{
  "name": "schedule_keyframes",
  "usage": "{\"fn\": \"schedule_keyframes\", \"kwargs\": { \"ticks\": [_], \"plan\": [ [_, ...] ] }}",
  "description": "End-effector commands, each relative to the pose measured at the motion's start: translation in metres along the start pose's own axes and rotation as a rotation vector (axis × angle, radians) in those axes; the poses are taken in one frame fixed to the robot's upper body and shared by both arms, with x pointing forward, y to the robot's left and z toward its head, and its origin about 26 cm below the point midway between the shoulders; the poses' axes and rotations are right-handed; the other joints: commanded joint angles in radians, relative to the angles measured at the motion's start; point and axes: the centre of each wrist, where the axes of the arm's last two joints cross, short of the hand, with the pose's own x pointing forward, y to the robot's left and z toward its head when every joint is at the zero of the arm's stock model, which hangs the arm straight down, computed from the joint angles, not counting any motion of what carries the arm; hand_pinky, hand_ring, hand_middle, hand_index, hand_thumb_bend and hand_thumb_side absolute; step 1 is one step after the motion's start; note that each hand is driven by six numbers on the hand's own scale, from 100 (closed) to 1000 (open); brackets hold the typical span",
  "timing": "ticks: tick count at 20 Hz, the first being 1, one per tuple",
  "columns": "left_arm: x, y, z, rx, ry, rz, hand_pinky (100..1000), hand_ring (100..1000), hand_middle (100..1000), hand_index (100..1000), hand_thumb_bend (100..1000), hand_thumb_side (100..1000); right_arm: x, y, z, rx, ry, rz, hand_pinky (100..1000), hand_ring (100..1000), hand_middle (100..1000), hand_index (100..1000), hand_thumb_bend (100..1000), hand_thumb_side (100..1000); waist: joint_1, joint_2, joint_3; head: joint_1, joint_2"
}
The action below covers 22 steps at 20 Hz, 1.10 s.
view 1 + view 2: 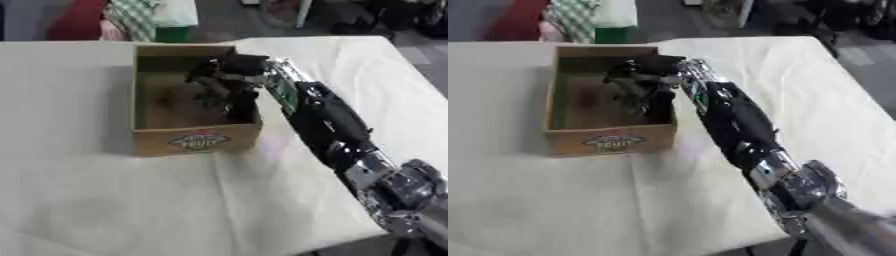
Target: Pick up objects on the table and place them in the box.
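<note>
A brown box (197, 140) with a round label on its front wall stands on the table's far middle. My right arm (325, 117) reaches in from the lower right, and my right hand (226, 71) hangs over the box's right half, inside its rim. A dark, blurred shape (241, 107) shows just below the hand against the right wall. I cannot tell whether the hand holds it or whether it lies in the box. The brown box floor (588, 107) shows to the left of the hand. My left hand is out of sight.
A white cloth (131, 200) covers the table, creased in front of the box. Its right edge (411, 75) runs diagonally past my arm. Beyond the far edge are red and checked fabrics (122, 17) and dark floor.
</note>
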Motion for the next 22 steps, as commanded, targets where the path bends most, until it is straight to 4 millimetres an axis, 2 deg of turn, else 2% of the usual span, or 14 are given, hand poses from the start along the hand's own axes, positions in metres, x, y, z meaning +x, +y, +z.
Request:
{"fn": "schedule_keyframes", "kwargs": {
  "ticks": [1,7,17,20,21,22],
  "plan": [
    [0.006,0.002,-0.002,-0.006,-0.017,-0.012,693,637,616,649,100,892,-0.007,-0.04,0.012,0.026,-0.041,0.081,809,880,887,943,100,414,0.003,-0.021,-0.002,0.002,-0.002],
    [0.006,0.003,-0.002,-0.006,-0.016,-0.014,693,638,616,649,100,892,-0.005,-0.062,0.018,0.039,-0.058,0.111,817,888,893,945,100,412,-0.002,-0.023,-0.006,0.005,-0.003],
    [0.007,0.003,-0.002,-0.005,-0.018,-0.014,693,638,616,649,100,892,-0.001,-0.06,0.013,0.105,-0.069,0.119,815,889,891,945,100,466,-0.002,-0.023,-0.002,0.004,-0.005],
    [0.006,0.003,-0.002,-0.004,-0.015,-0.013,693,638,616,649,100,894,-0.001,-0.059,0.012,0.096,-0.071,0.115,809,883,885,944,100,440,-0.003,-0.022,-0.002,0.005,-0.005],
    [0.006,0.003,-0.002,-0.004,-0.015,-0.013,693,638,616,648,100,893,-0.001,-0.06,0.013,0.078,-0.074,0.11,793,865,867,935,100,369,-0.003,-0.022,-0.003,0.005,-0.005],
    [0.006,0.003,-0.002,-0.003,-0.015,-0.013,693,638,616,648,100,893,-0.002,-0.06,0.015,0.052,-0.075,0.102,789,861,863,934,100,353,-0.003,-0.022,-0.003,0.006,-0.005]
  ]
}}
